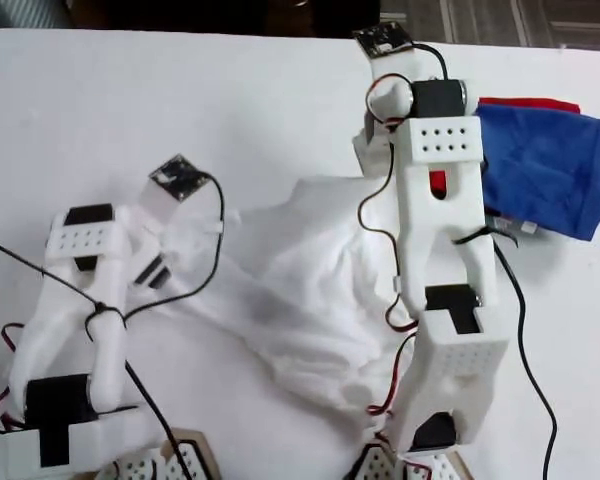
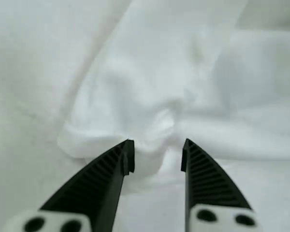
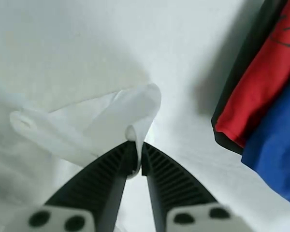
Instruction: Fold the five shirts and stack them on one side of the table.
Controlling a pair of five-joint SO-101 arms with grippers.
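A white shirt point(image 1: 310, 290) lies crumpled across the middle of the table between the two arms. My left gripper point(image 2: 156, 157) stands open over a bunched fold of the white shirt point(image 2: 154, 96), the cloth lying between its fingertips. My right gripper point(image 3: 137, 157) is shut on a thin edge of the white shirt point(image 3: 130, 116), held a little above the table. In the high view the left arm point(image 1: 90, 290) is at the shirt's left side and the right arm point(image 1: 440, 200) at its far right corner. A stack of folded shirts, blue point(image 1: 545, 165) on top, lies at the right.
The folded stack point(image 3: 261, 87) shows black, red and blue layers close beside my right gripper. Bare white table point(image 1: 130, 100) stretches across the far left. Cables point(image 1: 525, 320) trail from both arms along the near side.
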